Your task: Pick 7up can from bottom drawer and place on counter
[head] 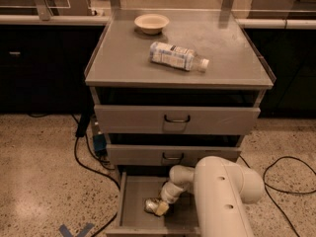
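Observation:
The bottom drawer is pulled open at the foot of the grey cabinet. The 7up can, small and shiny, lies on the drawer floor near its middle. My gripper reaches down into the drawer from my white arm and sits right against the can's right side. The counter is the flat grey top of the cabinet, well above the gripper.
A clear plastic bottle lies on its side on the counter, with a small cream bowl behind it. The two upper drawers are slightly open. Black cables trail on the speckled floor at left and right.

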`<state>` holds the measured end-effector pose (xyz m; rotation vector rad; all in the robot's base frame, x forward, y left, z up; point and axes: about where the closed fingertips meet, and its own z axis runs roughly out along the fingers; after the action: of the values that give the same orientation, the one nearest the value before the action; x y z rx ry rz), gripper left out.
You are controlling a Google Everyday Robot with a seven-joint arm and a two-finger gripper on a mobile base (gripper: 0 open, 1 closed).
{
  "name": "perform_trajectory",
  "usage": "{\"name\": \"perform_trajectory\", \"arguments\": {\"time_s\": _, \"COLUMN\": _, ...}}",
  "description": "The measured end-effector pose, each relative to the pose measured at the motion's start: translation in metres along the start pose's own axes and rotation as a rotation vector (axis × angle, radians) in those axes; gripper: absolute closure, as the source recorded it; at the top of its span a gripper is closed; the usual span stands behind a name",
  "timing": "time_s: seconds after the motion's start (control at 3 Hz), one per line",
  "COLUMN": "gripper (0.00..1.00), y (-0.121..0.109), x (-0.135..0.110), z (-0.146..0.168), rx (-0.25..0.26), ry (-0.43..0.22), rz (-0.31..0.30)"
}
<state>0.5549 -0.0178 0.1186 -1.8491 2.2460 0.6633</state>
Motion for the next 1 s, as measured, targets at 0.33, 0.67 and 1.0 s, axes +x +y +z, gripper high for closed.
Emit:
{"name": "perform_trajectory", "arguments": {"time_s": 0.33, "gripper": 1.00, "y": 0.000, "x": 0.000, "z": 0.000, "rx": 0.000, "ry": 0.000, "rz": 0.000}}
{"name": "perform_trajectory", "arguments": {"time_s": 0.67, "gripper": 1.00, "y": 0.003, "x": 0.000, "z": 0.000, "rx": -0.020, "ry": -0.008, "rz": -0.002}}
{"name": "perform_trajectory", "arguments": {"time_s": 1.0, "gripper": 1.00, "y": 0.010, "x": -0.006, "z": -0.023, "rx": -0.038, "ry": -0.001, "rz": -0.026}}
